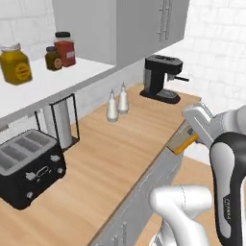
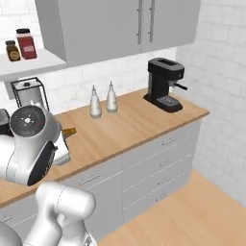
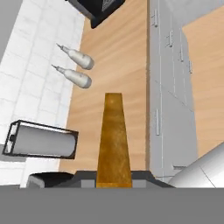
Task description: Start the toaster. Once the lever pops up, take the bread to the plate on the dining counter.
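Note:
My gripper (image 1: 191, 137) is shut on the bread (image 1: 182, 142), a thin golden-brown slice that sticks out ahead of the fingers above the wall counter's front edge. In the hand view the bread (image 3: 113, 138) runs edge-on up from the gripper (image 3: 113, 178). It also peeks out beside the arm in the right base view as a bread corner (image 2: 70, 130). The black toaster (image 1: 30, 167) stands at the counter's left end, far from the gripper, with its small light lever (image 1: 42, 171) on the front. The plate and the dining counter are out of view.
A black coffee machine (image 1: 162, 79) stands at the counter's far end. Two shakers (image 1: 116, 103) sit by the wall, and a paper towel holder (image 1: 62, 122) stands next to the toaster. Jars (image 1: 60, 50) line the shelf. Drawers (image 2: 163, 163) front the counter, with wooden floor beyond.

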